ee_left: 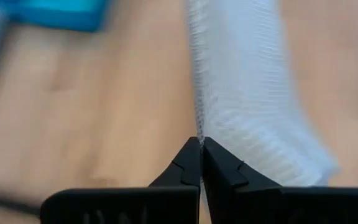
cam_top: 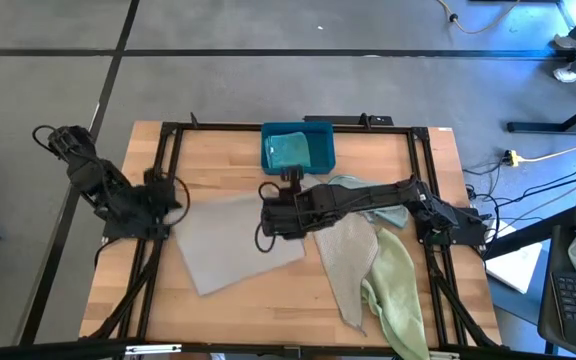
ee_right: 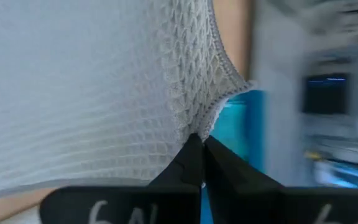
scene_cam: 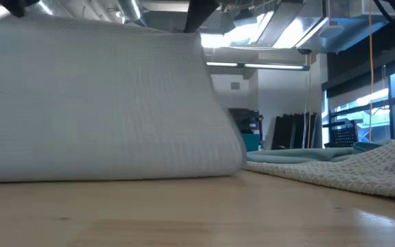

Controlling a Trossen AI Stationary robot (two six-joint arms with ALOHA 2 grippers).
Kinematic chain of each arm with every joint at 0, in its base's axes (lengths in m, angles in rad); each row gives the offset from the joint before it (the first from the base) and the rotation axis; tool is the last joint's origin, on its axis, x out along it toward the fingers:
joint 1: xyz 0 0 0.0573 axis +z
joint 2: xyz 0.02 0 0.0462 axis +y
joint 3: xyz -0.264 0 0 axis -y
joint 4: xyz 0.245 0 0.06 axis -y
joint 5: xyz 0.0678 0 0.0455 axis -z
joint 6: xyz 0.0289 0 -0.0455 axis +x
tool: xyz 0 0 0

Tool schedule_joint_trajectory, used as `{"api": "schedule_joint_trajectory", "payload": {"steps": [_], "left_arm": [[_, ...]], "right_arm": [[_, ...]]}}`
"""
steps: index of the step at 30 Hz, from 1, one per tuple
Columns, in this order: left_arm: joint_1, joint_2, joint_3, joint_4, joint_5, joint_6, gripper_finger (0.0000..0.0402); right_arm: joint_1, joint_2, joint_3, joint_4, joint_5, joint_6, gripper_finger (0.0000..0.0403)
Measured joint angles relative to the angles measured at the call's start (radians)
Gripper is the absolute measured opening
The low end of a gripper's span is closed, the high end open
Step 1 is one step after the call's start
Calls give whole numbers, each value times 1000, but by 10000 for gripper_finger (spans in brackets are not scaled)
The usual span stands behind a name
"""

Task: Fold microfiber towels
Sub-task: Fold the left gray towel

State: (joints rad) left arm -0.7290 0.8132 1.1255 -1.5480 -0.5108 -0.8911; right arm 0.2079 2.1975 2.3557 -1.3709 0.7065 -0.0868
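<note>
Room behind the raised grey towel (scene_cam: 101,103) hidden; blue bin (ee_left: 61,12) blurred, cut off.

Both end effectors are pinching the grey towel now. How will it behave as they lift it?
Probably floppy: the grey towel already curves and drapes between the left end effector and the right end effector. Likely light, since pinched edges hold it. The weave looks grippy.

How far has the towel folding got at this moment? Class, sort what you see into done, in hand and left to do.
Done: one teal towel lies in the blue bin.
In hand: the left gripper and right gripper are each shut on an edge of the grey towel, lifting it off the table.
Left: the beige towel, the green towel and a pale blue towel lie unfolded.
</note>
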Motion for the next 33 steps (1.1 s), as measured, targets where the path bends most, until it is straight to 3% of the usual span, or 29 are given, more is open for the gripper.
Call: {"api": "schedule_joint_trajectory", "payload": {"steps": [4, 9, 18, 22, 33], "left_arm": [[42, -62, 17, -5, -66, 38, 0], [81, -73, 140, -24, -133, 102, 0], [95, -9, 313, -20, -146, 169, 0], [94, 35, 315, -2, -63, 165, 0], [36, 175, 314, 65, 41, 172, 0]], "right_arm": [[-43, 0, 0, 57, 118, -69, 8], [-67, 0, 0, 138, 257, -138, 8], [-21, -46, 0, 257, 440, -237, 8], [22, -88, 0, 243, 378, -201, 8], [101, -117, 0, 208, 271, -131, 8]]}}
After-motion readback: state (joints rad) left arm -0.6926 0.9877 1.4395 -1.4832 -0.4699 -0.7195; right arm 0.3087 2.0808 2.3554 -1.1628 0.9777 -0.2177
